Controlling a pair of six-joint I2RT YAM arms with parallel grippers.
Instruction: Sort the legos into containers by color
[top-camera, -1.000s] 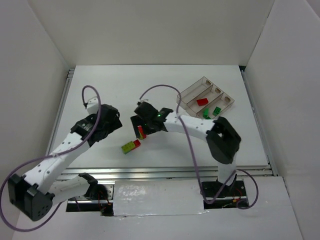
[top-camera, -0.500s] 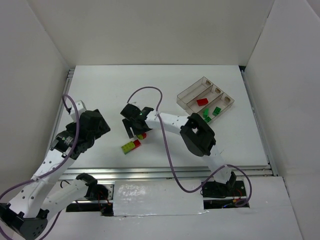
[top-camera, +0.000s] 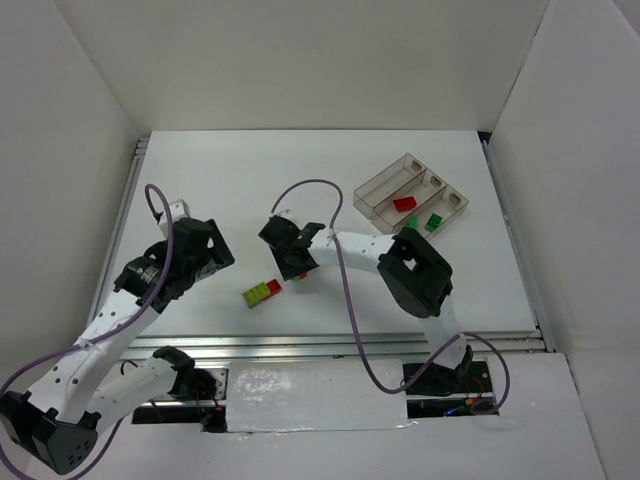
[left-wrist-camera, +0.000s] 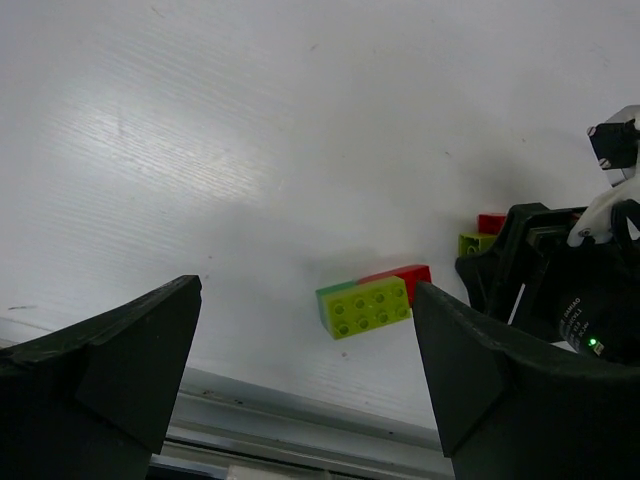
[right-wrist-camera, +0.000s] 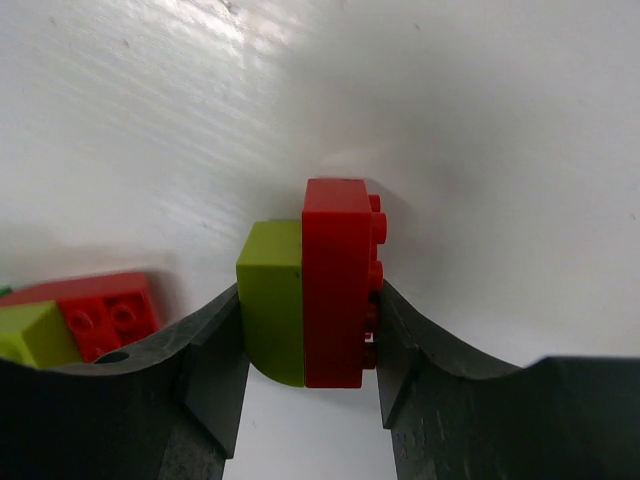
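My right gripper (right-wrist-camera: 310, 350) is shut on a pair of stuck-together legos: a red brick (right-wrist-camera: 335, 285) and a yellow-green brick (right-wrist-camera: 272, 300), one finger pressed on each side. In the top view this gripper (top-camera: 293, 262) is low over the middle of the table. Just left of it lies another lego stack (top-camera: 262, 291) of yellow-green, green and red bricks, which also shows in the left wrist view (left-wrist-camera: 368, 303). My left gripper (left-wrist-camera: 305, 390) stands open and empty, back from that stack. The containers (top-camera: 380, 187) sit at the back right, holding a red brick (top-camera: 404, 203) and a green brick (top-camera: 435, 221).
Another green brick (top-camera: 410, 224) lies at the near edge of the trays. A metal rail (top-camera: 330, 345) runs along the table's front edge. White walls enclose the table on three sides. The right arm's purple cable (top-camera: 315, 190) loops above the table.
My right gripper has closed on the red and yellow-green pair after shifting over it. The left arm swung left and partly back, its gripper still open.
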